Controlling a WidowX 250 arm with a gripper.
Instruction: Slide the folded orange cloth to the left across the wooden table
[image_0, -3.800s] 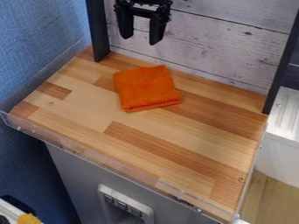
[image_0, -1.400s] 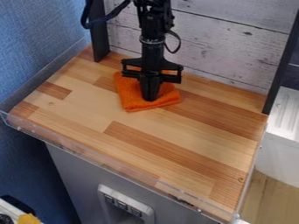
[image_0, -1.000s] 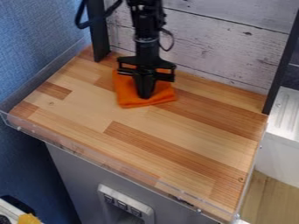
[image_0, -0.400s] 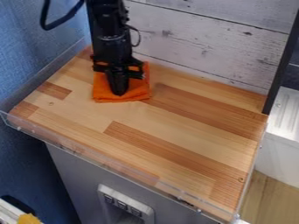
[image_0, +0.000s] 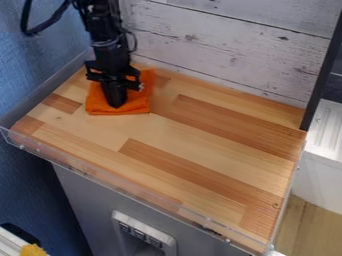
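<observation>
Gripper (image_0: 117, 105) down on orange cloth (image_0: 138, 103)

So the fingers are clenched together, tips right on the folded fabric, can't tell if they're pinching any. Cloth's lying on the wooden countertop (image_0: 200, 157), upper left of the view.

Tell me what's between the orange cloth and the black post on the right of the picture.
Just bare wooden tabletop lies between the orange cloth and the black post, as the camera view shows.
</observation>
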